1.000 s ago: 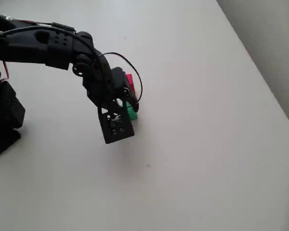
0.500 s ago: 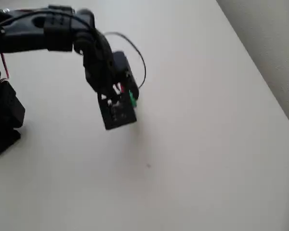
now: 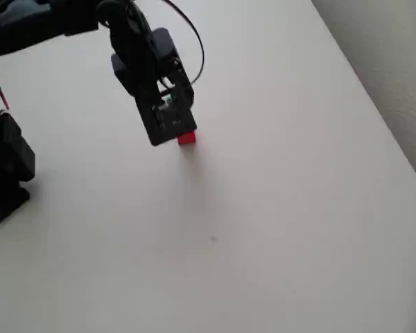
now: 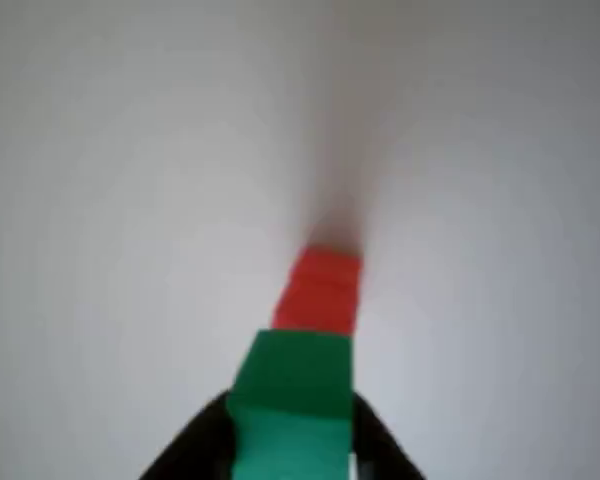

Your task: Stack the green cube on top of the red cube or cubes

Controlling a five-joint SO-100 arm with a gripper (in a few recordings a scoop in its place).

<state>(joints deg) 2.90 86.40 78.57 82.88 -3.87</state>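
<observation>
The black arm has swung toward the overhead view's upper left, lifting the small matte green cube clear. The tool is clamped on it, low in the wrist view, above the plain red block on the white desk, apparently to line up the stack.

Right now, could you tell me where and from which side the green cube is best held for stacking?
Keep the hold it has: the gripper is shut on the green cube, one finger on each opposite flat side, coming from above. Those plain parallel faces look like a firm seat, and the underside stays free to meet the red cube, which stands on the table.
</observation>
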